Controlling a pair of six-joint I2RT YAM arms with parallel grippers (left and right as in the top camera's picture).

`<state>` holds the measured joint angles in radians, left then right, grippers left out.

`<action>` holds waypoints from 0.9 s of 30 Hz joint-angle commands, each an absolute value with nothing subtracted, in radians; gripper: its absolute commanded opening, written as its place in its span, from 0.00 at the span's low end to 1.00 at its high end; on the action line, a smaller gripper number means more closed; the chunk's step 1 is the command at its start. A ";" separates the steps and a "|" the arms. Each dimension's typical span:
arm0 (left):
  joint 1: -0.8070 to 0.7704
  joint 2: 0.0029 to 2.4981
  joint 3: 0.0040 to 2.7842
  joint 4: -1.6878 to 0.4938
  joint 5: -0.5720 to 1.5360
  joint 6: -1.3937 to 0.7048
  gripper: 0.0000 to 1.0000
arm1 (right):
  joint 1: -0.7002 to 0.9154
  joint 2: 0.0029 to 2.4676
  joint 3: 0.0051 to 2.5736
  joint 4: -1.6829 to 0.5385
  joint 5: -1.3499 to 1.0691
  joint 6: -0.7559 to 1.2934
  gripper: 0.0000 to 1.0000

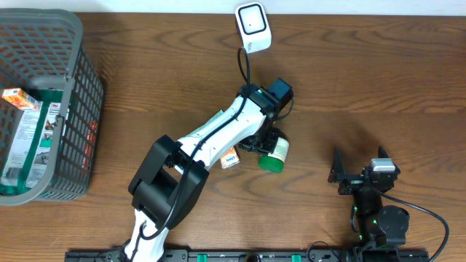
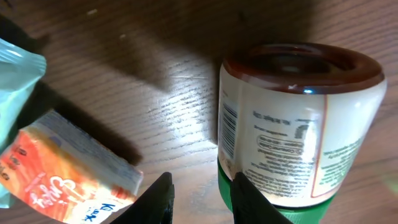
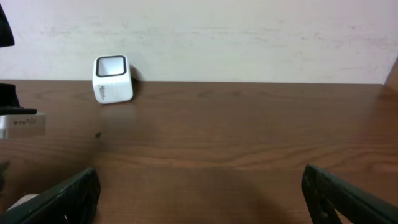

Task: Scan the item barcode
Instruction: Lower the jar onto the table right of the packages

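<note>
The bench [image 1: 378, 80] is viewed straight down from overhead. The left wrist view is taken very close, facing down at the jar [image 2: 298, 124], also seen overhead. The right wrist view is aimed low across the bench toward its far edge; the scanner [image 3: 112, 79] is shared with overhead.

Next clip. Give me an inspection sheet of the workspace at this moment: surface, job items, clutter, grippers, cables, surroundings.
Surface: wooden table, bare brown wood.
Job's things: green-lidded jar lying on its side, with what looks like a barcode on its label; white barcode scanner at the far edge.
Clutter: orange-and-white packet beside the jar; grey basket at the left, holding boxes.
Grippers: left gripper at the jar's lid end, jaws narrow, grip unclear; right gripper wide open, empty.
Cables: black cable runs along the left arm; another black cable loops by the right arm.
Surroundings: pale wall behind the table.
</note>
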<state>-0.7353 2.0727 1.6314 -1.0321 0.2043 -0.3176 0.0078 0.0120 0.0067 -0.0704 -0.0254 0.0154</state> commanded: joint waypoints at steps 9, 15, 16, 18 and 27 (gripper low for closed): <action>-0.739 2.028 1.631 -1.021 0.266 -0.324 0.32 | 0.004 0.008 0.006 -0.075 -0.020 0.018 0.99; -0.750 2.024 1.631 -0.984 0.309 -0.324 0.37 | 0.004 0.008 0.006 -0.075 -0.020 0.018 0.99; -0.756 2.024 1.631 -0.978 0.309 -0.324 0.37 | 0.004 0.008 0.006 -0.075 -0.020 0.018 0.99; -0.767 2.024 1.631 -0.970 0.303 -0.323 0.38 | 0.004 0.008 0.006 -0.075 -0.020 0.018 0.99; -0.784 2.024 1.631 -0.904 0.278 -0.313 0.38 | 0.004 0.008 0.006 -0.075 -0.020 0.018 0.99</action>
